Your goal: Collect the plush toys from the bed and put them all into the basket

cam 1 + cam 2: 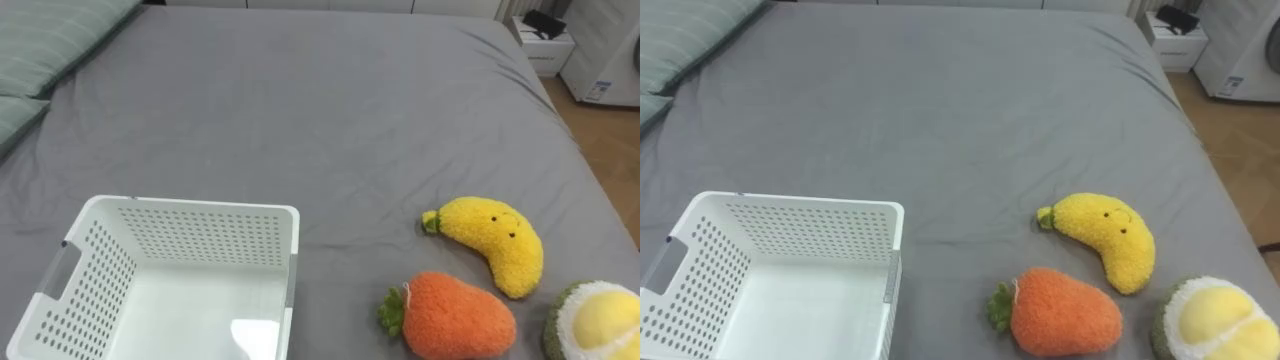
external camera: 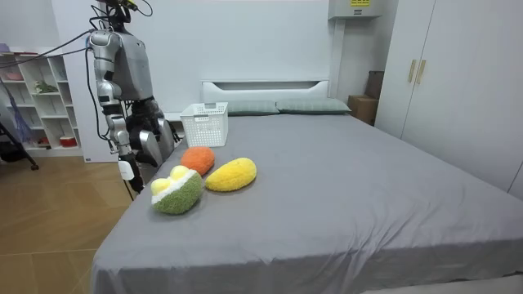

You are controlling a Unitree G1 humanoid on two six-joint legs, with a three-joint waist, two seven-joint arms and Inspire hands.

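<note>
Closest to the head camera, along the lower edge: a white perforated basket at the left, an orange plush toy with a green tuft to its right, and a round green-and-yellow plush at the far right corner, all resting on the grey bed. Just beyond the orange toy, a yellow banana plush with a small face, stem end turned toward the basket, near the orange one but apart from it. Between basket and toys, a bare strip of sheet. At the upper left, green striped pillows.

In the room view, stands upright at the bedside on the room view's left, one arm hanging down by the mattress edge. There the right hand, low at the side, near the round plush yet touching no toy — fingers too small to read, so cannot tell whether loose or clenched. All three toys on the sheet, outside the basket.
</note>
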